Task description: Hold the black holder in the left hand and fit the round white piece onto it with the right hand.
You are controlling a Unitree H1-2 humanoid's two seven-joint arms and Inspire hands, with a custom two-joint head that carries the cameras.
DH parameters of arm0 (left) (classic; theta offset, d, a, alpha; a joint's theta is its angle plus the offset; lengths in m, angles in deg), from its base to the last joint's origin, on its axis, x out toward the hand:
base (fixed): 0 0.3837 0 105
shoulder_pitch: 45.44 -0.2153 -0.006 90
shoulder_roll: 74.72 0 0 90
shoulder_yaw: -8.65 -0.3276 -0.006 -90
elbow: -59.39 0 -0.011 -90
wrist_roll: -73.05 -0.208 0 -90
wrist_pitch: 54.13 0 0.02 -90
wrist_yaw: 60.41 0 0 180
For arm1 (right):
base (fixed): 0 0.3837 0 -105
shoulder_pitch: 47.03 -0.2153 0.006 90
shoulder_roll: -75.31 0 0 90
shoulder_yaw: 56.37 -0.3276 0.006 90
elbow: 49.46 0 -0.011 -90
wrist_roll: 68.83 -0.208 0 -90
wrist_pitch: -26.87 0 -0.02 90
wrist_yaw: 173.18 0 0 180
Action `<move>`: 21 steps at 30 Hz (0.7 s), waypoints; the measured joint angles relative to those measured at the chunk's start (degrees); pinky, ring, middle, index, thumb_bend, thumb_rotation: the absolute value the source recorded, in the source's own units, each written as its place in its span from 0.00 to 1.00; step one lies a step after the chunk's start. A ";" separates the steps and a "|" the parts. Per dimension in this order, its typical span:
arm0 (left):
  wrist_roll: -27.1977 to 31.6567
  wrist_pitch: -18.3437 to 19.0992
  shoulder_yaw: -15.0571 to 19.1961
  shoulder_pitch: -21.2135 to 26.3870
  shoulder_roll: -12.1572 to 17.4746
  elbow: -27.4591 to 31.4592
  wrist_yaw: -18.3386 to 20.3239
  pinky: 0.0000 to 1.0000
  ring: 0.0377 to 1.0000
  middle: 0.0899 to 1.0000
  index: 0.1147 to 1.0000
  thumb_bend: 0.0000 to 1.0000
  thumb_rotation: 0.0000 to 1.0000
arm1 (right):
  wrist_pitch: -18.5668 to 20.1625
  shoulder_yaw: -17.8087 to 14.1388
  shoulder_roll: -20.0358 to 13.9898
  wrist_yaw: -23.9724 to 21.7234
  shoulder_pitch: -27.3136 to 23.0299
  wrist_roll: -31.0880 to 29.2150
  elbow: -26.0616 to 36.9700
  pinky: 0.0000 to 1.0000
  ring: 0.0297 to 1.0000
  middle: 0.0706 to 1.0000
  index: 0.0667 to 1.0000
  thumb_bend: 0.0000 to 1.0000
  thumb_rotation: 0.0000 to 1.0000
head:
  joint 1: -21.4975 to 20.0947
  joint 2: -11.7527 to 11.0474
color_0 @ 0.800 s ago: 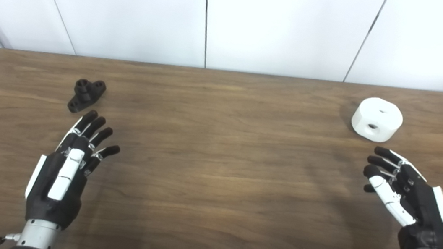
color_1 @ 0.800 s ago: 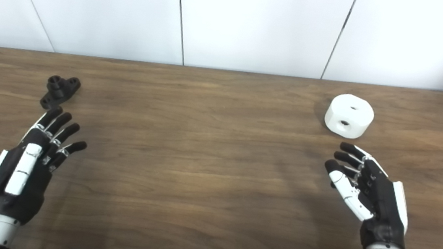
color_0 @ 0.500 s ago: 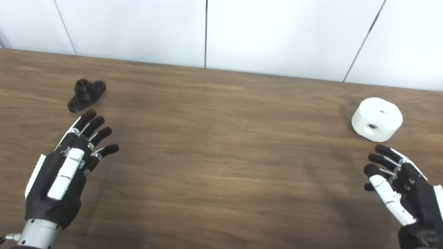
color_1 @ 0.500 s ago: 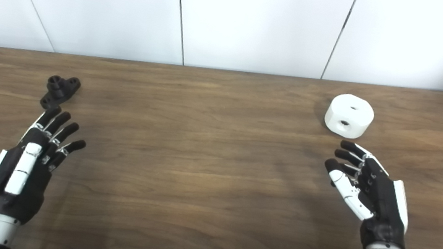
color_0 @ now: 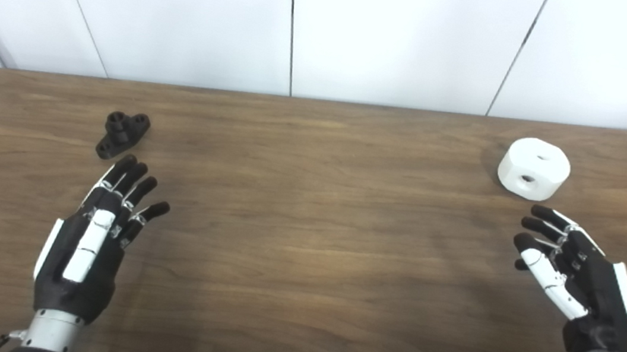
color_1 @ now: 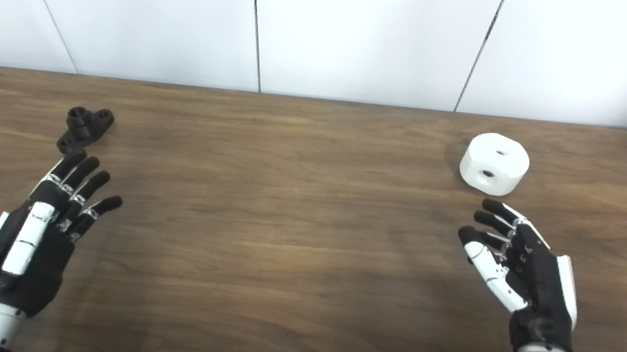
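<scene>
Left hand [color_0: 90,244] low over near-left table [color_0: 307,229], fingers spread, holding nothing; fingertips just short of black holder [color_0: 122,134], likely staged for grasp. Black holder lies on far-left table, not yet gripped. Centre of table bare wood. Round white piece [color_0: 533,168] sits far right, holes in top and side. Right hand [color_0: 573,274] near it, on near side, apart, fingers loosely curled, empty, likely waiting. No containers in view.

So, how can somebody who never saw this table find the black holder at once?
Look at the far left part of the wooden table, just beyond the fingertips of the left hand. The black holder lies there untouched: small, dark and knobbly with round holes, unlike the smooth round white piece far right.
</scene>
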 measured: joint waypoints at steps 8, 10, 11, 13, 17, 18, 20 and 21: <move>-23.31 1.36 0.60 2.29 3.87 10.00 -5.41 0.49 0.67 0.74 0.71 0.70 0.47 | -0.95 -0.11 0.08 0.46 0.16 -2.08 -2.46 0.55 0.71 0.78 0.79 0.40 0.40 | 8.77 -5.88; -30.88 1.35 0.31 3.75 4.76 11.09 -6.19 0.47 0.64 0.71 0.68 0.70 0.45 | -0.98 -0.20 0.00 0.28 0.17 -3.31 -2.75 0.58 0.74 0.81 0.81 0.35 0.37 | 11.17 -7.04; -34.34 1.50 0.27 4.34 5.14 11.47 -6.54 0.45 0.64 0.71 0.67 0.72 0.43 | -1.05 -0.19 -0.04 0.23 0.18 -3.41 -2.73 0.57 0.72 0.80 0.80 0.38 0.40 | 12.91 -8.00; -38.82 3.34 0.32 5.20 5.65 13.41 -6.69 0.44 0.62 0.69 0.66 0.76 0.44 | -1.02 0.07 -0.13 0.46 0.18 -1.95 -2.72 0.55 0.71 0.77 0.78 0.40 0.43 | 14.60 -9.15; -47.07 3.38 0.36 6.69 5.16 14.90 -8.07 0.51 0.66 0.72 0.64 0.78 0.45 | -2.23 -0.06 -0.25 0.54 0.16 -0.86 -4.97 0.53 0.70 0.75 0.79 0.39 0.41 | 17.15 -11.52; -49.18 3.23 0.34 6.87 4.71 14.89 -8.83 0.51 0.66 0.73 0.64 0.78 0.44 | -2.82 -0.18 -0.29 0.54 0.15 -0.84 -6.06 0.53 0.69 0.75 0.79 0.39 0.41 | 18.54 -12.65; -52.30 2.66 0.32 7.11 4.20 14.74 -9.75 0.51 0.66 0.73 0.64 0.77 0.46 | -3.97 -0.40 -0.36 0.54 0.14 -0.78 -7.58 0.52 0.68 0.73 0.78 0.40 0.42 | 19.61 -13.63; -54.14 2.35 0.29 7.31 4.32 14.38 -9.95 0.50 0.65 0.73 0.64 0.77 0.48 | -4.68 -0.40 -0.37 0.53 0.11 -0.75 -7.88 0.52 0.67 0.73 0.78 0.41 0.43 | 20.57 -14.68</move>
